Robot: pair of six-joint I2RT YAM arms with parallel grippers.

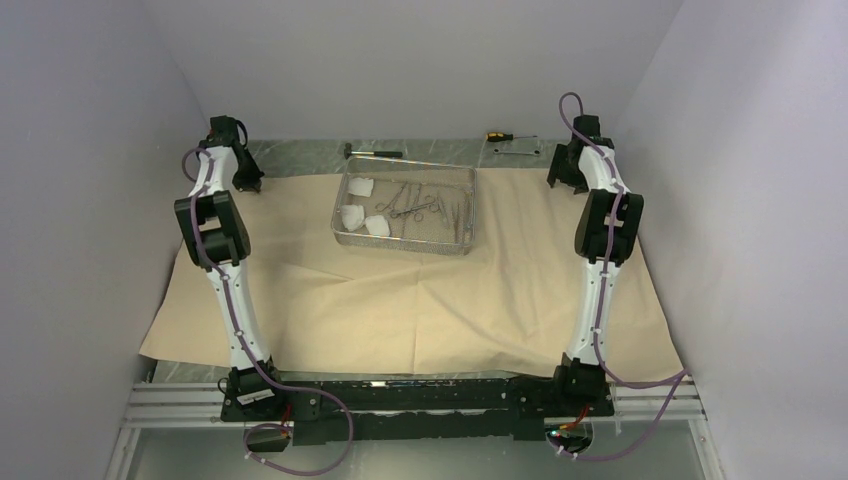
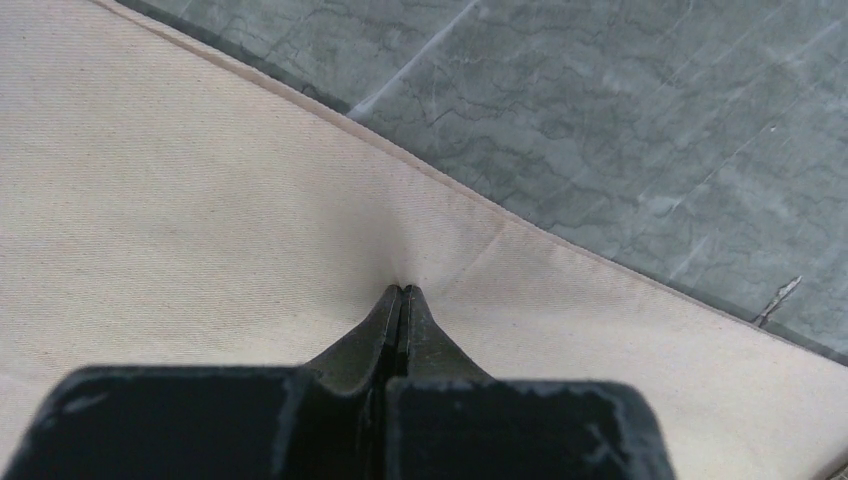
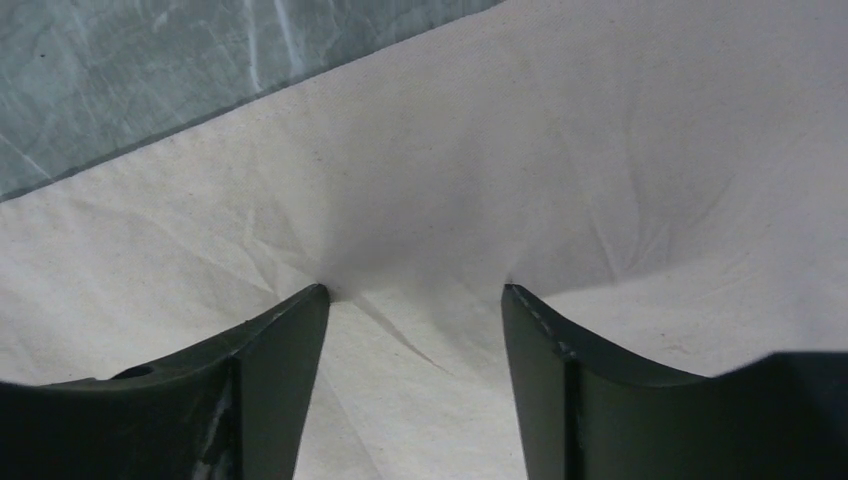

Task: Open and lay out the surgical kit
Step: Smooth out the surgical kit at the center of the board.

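The beige wrap cloth (image 1: 400,310) lies spread open over the table. The steel wire-mesh tray (image 1: 400,248) sits on its far middle, holding three white gauze pads (image 1: 362,186) on the left, ring-handled clamps (image 1: 415,205) in the middle and slim tweezers (image 1: 457,205) on the right. My left gripper (image 1: 246,181) is at the cloth's far left corner; in the left wrist view it (image 2: 402,290) is shut, pinching a pucker of cloth (image 2: 200,200) near its edge. My right gripper (image 1: 562,178) is at the far right corner; it (image 3: 415,290) is open, tips pressing into the cloth (image 3: 600,150).
A small black-handled hammer (image 1: 370,152) and a yellow-handled screwdriver (image 1: 500,134) lie on the bare grey marbled tabletop (image 2: 620,100) behind the tray. White walls close in on both sides. The cloth's near edge reaches the arm bases.
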